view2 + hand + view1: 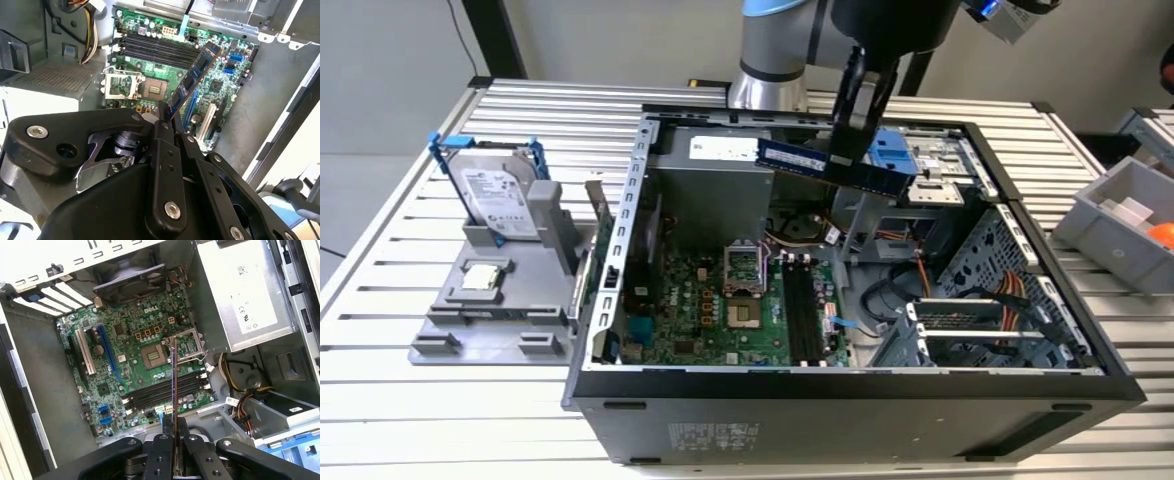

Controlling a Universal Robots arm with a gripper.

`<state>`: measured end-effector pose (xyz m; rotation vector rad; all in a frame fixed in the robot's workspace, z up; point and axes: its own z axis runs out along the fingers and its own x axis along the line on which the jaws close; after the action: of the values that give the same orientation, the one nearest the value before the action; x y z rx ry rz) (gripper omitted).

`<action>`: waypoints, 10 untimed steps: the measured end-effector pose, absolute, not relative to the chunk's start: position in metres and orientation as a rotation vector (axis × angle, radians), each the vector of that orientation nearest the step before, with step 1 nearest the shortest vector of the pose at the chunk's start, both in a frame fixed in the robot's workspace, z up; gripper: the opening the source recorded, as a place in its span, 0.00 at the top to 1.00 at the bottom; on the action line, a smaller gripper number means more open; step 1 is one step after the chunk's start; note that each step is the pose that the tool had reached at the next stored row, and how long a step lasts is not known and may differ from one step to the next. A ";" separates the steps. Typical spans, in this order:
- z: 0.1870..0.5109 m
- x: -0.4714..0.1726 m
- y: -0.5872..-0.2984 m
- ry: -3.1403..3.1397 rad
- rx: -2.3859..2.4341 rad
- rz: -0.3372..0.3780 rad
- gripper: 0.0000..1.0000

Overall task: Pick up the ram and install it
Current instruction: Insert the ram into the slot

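The ram (817, 161), a long dark blue stick with black chips, hangs in the air above the open computer case (854, 385). My gripper (846, 158) is shut on it, gripping near the stick's middle. In the second wrist view the ram (196, 74) sticks out from the gripper (167, 118) over the green motherboard (220, 85), tilted. The first wrist view sees the ram (174, 382) edge-on, lined up across the black memory slots (150, 396) below it. Those memory slots (801, 310) lie well beneath the stick, apart from it.
A silver hard drive in a blue frame (494, 190) and a small square processor chip (483, 277) sit on a grey holder (467, 335) at the exterior view's left. A grey bin (1121, 215) stands at the right. Power supply (245, 290), cables (240, 390) and drive cage (987, 320) crowd the case.
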<state>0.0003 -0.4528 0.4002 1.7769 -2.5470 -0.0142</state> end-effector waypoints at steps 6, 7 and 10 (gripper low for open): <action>0.400 0.000 -0.452 -2.582 1.725 -0.015 1.00; 0.400 0.000 -0.452 -2.593 1.709 -0.015 1.00; 0.400 0.000 -0.452 -2.629 1.654 -0.017 1.00</action>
<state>0.0003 -0.4520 0.3998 1.6541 -2.6289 -0.0167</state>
